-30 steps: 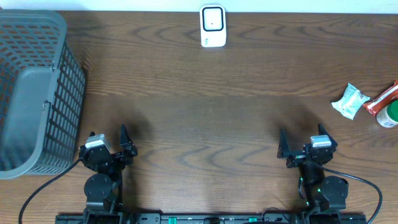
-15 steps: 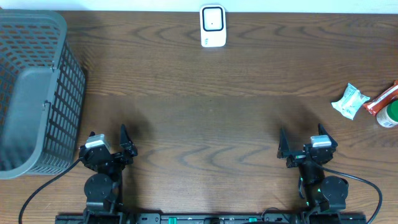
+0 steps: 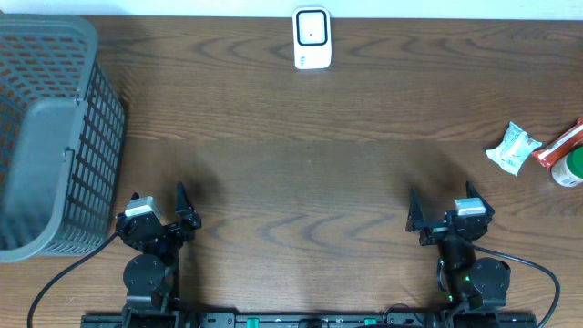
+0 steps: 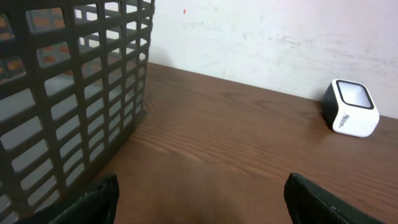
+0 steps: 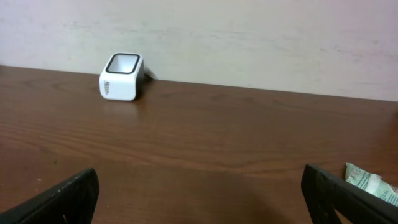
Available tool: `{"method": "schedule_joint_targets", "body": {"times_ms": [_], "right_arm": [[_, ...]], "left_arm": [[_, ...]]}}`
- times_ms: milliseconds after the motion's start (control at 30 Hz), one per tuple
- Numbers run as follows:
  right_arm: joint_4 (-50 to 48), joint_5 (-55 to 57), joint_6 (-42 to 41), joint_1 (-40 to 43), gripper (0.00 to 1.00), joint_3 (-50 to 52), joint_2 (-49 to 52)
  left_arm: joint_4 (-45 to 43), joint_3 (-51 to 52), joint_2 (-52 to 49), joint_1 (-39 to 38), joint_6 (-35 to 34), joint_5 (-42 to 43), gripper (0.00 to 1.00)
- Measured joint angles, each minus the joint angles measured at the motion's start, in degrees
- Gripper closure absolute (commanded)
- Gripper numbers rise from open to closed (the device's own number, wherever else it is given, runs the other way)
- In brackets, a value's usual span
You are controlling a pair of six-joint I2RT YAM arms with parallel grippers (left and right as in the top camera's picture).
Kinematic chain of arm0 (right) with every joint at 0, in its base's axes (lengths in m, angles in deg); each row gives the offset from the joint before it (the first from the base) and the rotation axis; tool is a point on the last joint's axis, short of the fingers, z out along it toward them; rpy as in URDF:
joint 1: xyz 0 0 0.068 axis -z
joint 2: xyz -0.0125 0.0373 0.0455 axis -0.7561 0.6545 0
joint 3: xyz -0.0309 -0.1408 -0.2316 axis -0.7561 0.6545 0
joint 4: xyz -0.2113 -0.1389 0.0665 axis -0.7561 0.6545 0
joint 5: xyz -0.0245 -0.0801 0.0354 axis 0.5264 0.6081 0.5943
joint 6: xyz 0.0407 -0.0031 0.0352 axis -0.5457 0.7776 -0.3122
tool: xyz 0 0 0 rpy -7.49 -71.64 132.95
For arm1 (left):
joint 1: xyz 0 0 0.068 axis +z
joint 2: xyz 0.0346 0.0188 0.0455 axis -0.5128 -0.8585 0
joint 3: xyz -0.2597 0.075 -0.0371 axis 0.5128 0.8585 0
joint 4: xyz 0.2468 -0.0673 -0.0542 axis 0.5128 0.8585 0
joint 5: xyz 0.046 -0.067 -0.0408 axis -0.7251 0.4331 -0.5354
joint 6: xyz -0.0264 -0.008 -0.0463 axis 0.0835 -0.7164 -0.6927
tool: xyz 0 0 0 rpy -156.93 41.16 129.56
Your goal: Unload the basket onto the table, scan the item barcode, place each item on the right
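Note:
A white barcode scanner (image 3: 311, 38) with a dark window stands at the table's far middle edge; it also shows as the scanner (image 4: 352, 107) in the left wrist view and the scanner (image 5: 122, 76) in the right wrist view. Items lie at the right edge: a white-and-green packet (image 3: 513, 148), a red packet (image 3: 560, 146) and a green-capped container (image 3: 569, 170). The packet (image 5: 372, 182) peeks in beside my right finger. My left gripper (image 3: 159, 202) (image 4: 199, 199) and right gripper (image 3: 444, 205) (image 5: 202, 196) are raised above the near edge. Both are open and hold nothing.
A tall grey mesh basket (image 3: 55, 128) fills the far left of the table, and its wall (image 4: 68, 93) stands close on the left in the left wrist view. A pale wall runs behind the table's far edge.

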Motion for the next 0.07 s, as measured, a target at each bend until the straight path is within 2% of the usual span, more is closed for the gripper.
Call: {"method": "schedule_joint_targets", "body": {"times_ms": [67], "right_arm": [[0.0, 0.0, 0.02, 0.0, 0.01, 0.0, -0.02]], "left_arm": [[0.0, 0.0, 0.0, 0.0, 0.0, 0.0, 0.15]]}}
